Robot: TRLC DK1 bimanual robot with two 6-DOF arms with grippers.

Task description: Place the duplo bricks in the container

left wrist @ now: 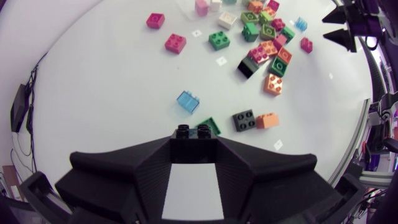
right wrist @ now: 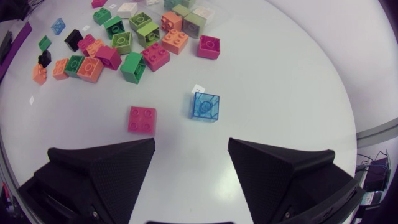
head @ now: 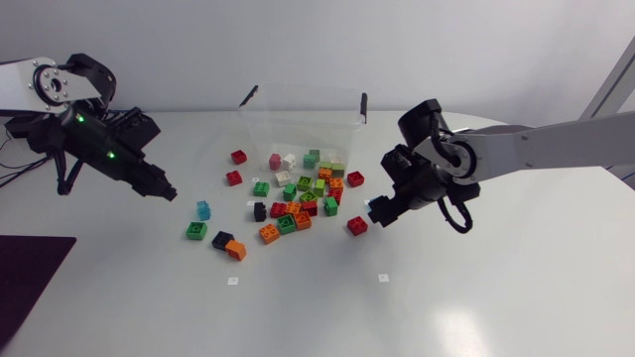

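My left gripper (left wrist: 194, 148) is shut on a small black brick (left wrist: 194, 132), its studs showing just past the fingertips. In the head view that gripper (head: 166, 190) hangs over the table's left side, left of a light blue brick (head: 203, 209) and a green one (head: 196, 230). My right gripper (right wrist: 191, 146) is open, low over the table. A clear blue brick (right wrist: 205, 106) lies just ahead of it and a pink-red brick (right wrist: 142, 119) beside that. The clear container (head: 260, 124) stands at the back centre. A pile of mixed bricks (head: 298, 203) lies in front of it.
A black and an orange brick (head: 229, 245) lie joined near the front of the pile. Two red bricks (head: 236, 167) sit apart at the pile's left. A dark mat (head: 25, 278) covers the front left corner. My right gripper (head: 382, 208) hangs at the pile's right edge.
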